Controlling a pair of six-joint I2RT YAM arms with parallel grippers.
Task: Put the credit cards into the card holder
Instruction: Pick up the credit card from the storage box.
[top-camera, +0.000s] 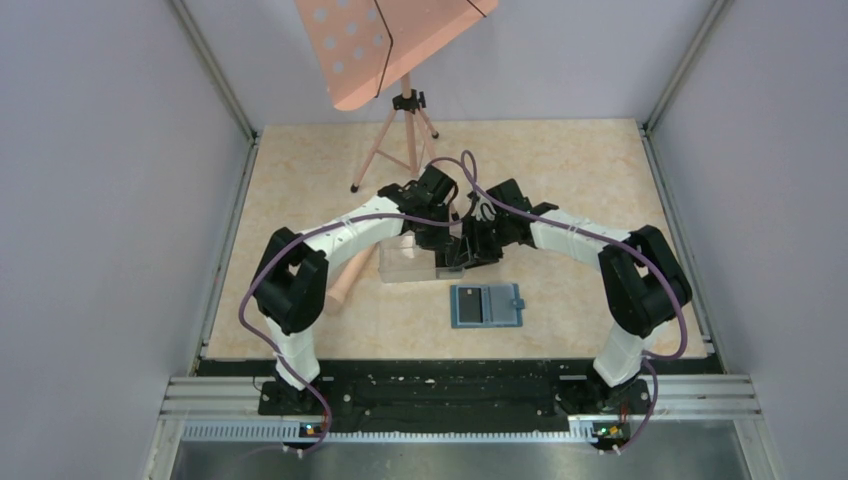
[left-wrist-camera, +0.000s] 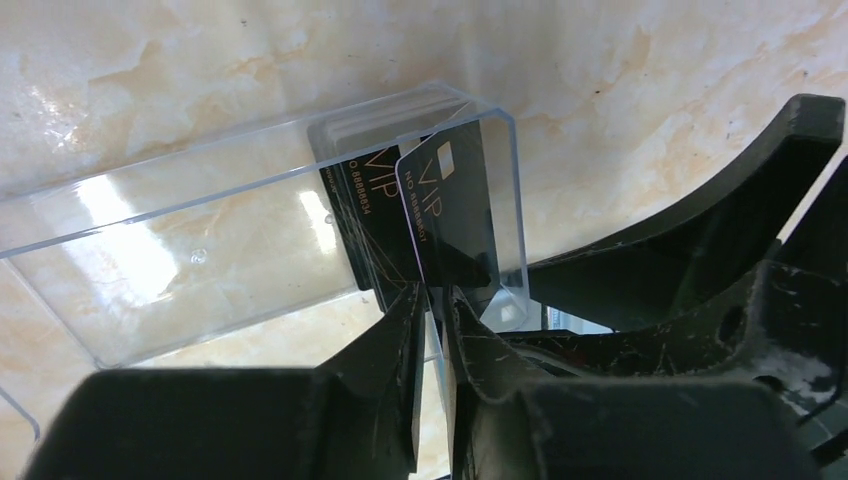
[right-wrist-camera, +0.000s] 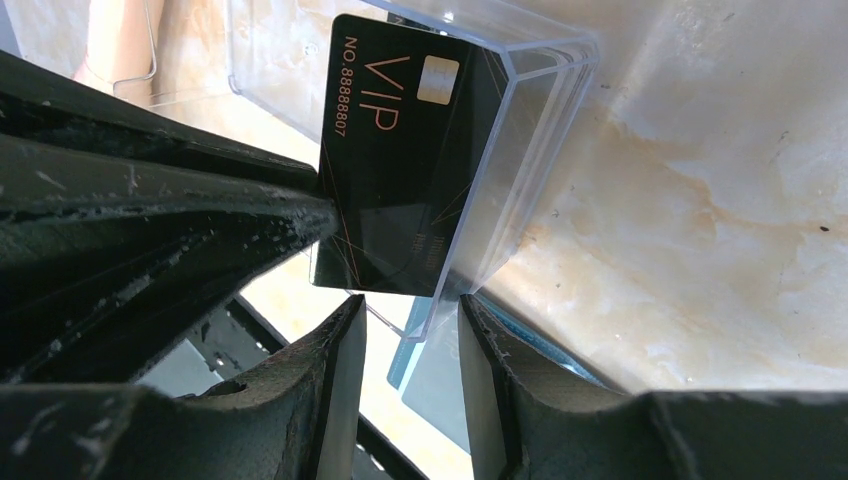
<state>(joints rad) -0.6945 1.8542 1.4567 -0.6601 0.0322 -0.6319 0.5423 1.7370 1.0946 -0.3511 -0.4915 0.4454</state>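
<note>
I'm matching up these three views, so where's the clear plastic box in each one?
Top external: the clear plastic box, near the centre, up-left of the teal card holder.
Left wrist: the box fills the left and middle.
Right wrist: only the box's end, top centre.
Shared landmark: the black VIP card at that end, in both wrist views; not discernible from above.

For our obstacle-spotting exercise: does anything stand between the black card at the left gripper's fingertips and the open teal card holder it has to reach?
Yes. The black card stands at the clear box's end, and the right gripper straddles that end wall, on the side nearest the card holder. Another black card already lies in the holder's left side.
</note>
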